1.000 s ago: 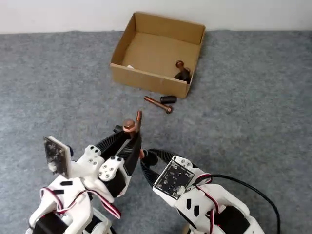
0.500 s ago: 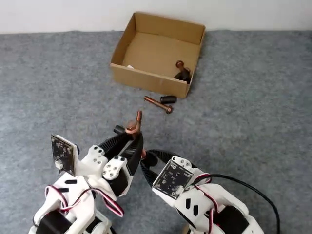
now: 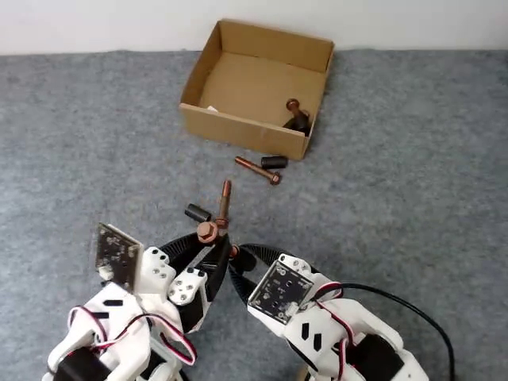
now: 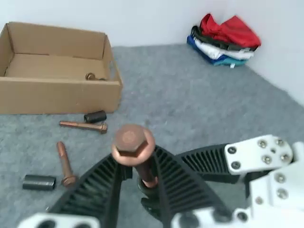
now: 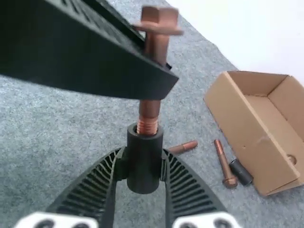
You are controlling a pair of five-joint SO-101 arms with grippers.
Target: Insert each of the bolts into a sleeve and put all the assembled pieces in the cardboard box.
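My left gripper (image 4: 140, 164) is shut on a copper bolt (image 4: 133, 141), held upright with its hex head up. Just beneath it, my right gripper (image 5: 144, 161) is shut on a black sleeve (image 5: 145, 159), and the bolt (image 5: 154, 71) has its threaded end at the sleeve's mouth. In the high view the two grippers meet near the table's front, left gripper (image 3: 210, 242) beside right gripper (image 3: 236, 258). The cardboard box (image 3: 238, 131) stands at the back, with one assembled piece (image 3: 296, 115) in its right corner.
A loose bolt (image 3: 225, 202) and a sleeve (image 3: 197, 213) lie on the grey carpet just beyond the grippers. A second bolt (image 3: 258, 170) and sleeve (image 3: 275, 162) lie by the box's front wall. Folded clothes (image 4: 223, 35) are piled far off by the wall.
My left arm has drawn back toward the table's front, carrying the bolt down onto the sleeve in the right gripper. The loose bolt and sleeve behind it have come into fuller sight.
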